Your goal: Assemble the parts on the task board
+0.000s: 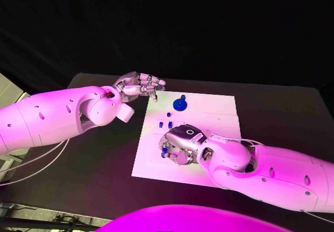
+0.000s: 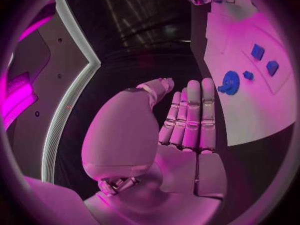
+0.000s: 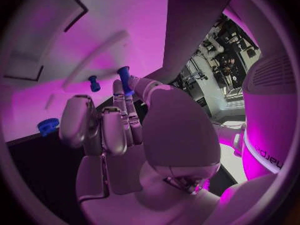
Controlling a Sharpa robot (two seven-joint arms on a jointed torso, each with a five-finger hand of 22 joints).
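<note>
White task board lies mid black counter. Right hand is low over the board's near left part, pinching a small blue peg at its fingertips. Left hand hovers at the board's far left corner, fingers apart, holding nothing. Round blue part sits on the far board, small blue pieces nearer.

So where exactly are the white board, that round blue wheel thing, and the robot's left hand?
task board (image 1: 215, 108), head view, bare far right part of the white plate.
round blue part (image 1: 181, 104), head view, middle of the disc.
left hand (image 1: 139, 84), head view, middle of the silver hand.
</note>
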